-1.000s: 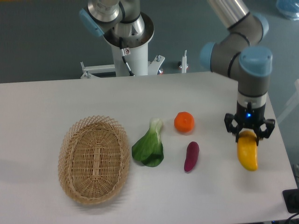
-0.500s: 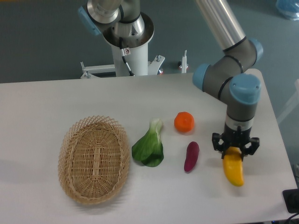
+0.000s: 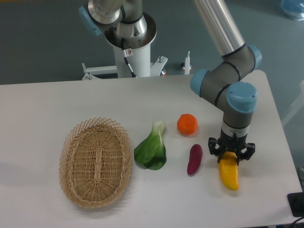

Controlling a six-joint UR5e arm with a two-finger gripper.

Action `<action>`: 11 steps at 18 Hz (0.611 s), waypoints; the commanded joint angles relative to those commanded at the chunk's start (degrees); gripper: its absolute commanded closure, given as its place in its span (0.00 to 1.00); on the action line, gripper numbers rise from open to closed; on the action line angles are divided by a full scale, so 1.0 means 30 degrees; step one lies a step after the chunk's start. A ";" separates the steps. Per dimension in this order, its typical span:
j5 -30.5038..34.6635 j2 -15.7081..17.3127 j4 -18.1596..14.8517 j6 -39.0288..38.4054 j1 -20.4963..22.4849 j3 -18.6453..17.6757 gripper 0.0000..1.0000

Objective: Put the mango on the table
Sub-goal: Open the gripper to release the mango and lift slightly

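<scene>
Bright, even light from overhead falls across the white table, leaving only soft, faint shadows beside the wicker basket and the leafy green. A pale sheen runs along the arm's metal tube, with a small highlight on the blue joint cap. The backdrop behind sits darker and muted. The frame is moderately sharp, with slight softness and grain, and no evident bending at the edges.
</scene>
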 joint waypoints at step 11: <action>0.0030 0.0351 -0.0088 0.0088 0.0117 0.0498 0.00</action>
